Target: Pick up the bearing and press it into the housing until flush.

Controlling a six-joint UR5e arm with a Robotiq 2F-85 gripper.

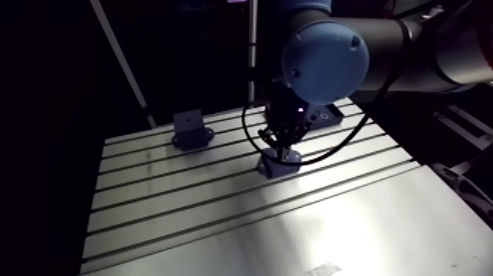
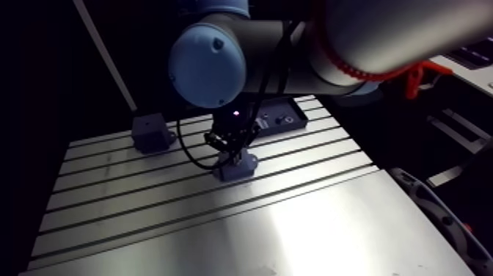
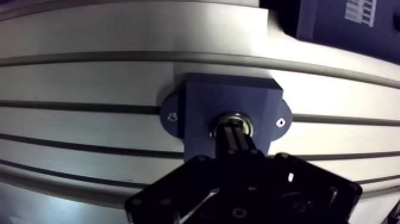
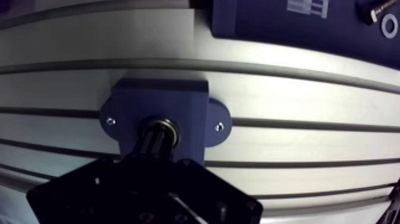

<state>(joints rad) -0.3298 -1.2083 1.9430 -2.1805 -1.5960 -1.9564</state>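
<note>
Currently the pressing step is being judged as the one in hand, the pick-up being counted as done.

- Bearing (image 3: 233, 119): it is being shown as a bright metal ring seated in the round bore on the upper face of the housing (image 3: 232, 98). Whether it is sitting flush or slightly proud cannot be told.
- Housing: a blue-grey block with two small mounting ears is being carried on the slotted counter (image 3: 89, 77), across one of its grooves.
- Gripper (image 3: 236, 134): its fingers are being held drawn together, no gap being shown between them in the wrist view. Their tips are being laid on the middle of the bearing. Nothing is being clasped between them, so far as can be judged.
- Arm (image 1: 411, 44): its upper part is being reached across above the counter, and the wrist is being pointed roughly straight down, directly over the housing.
- Next move, as a judgement: a steady push along the axis of the bore is being called for, square to the block so that the ring is not cocked. The seating is then to be checked before the gripper is lifted away.
- Second block (image 1: 192, 130): this block of like shape is being left well apart, untouched.
- Dark tray of small metal parts: this labelled item is being noted beyond the housing, clear of the work.
</note>
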